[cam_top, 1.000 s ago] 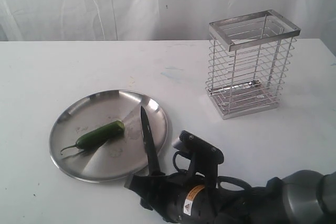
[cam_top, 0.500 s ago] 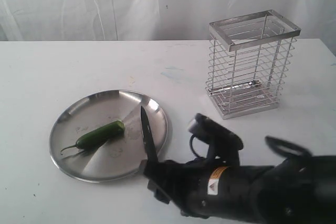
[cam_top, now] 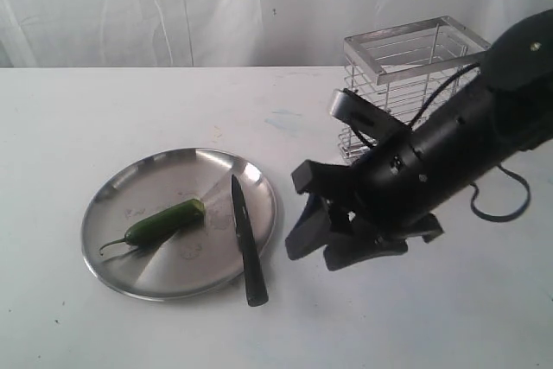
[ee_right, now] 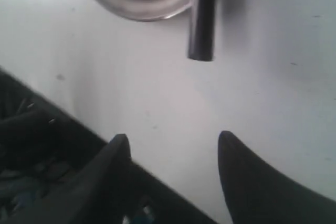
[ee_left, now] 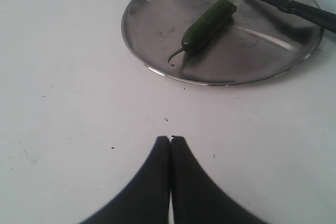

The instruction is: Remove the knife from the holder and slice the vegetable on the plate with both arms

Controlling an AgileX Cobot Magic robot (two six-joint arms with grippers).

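The knife [cam_top: 244,244] lies clear of the holder [cam_top: 406,41], blade on the plate [cam_top: 108,200], handle past the rim over the surface [cam_top: 130,110]; the vegetable [cam_top: 164,220] rests on the plate just beside the blade. The right tool [cam_top: 318,252] hangs open and empty, apart from the handle; the left tool [ee_left: 170,142] is closed on nothing, near the plate. Recommended: align the open jaws across the handle, clamp firmly; pin the vegetable near its stem before cutting.
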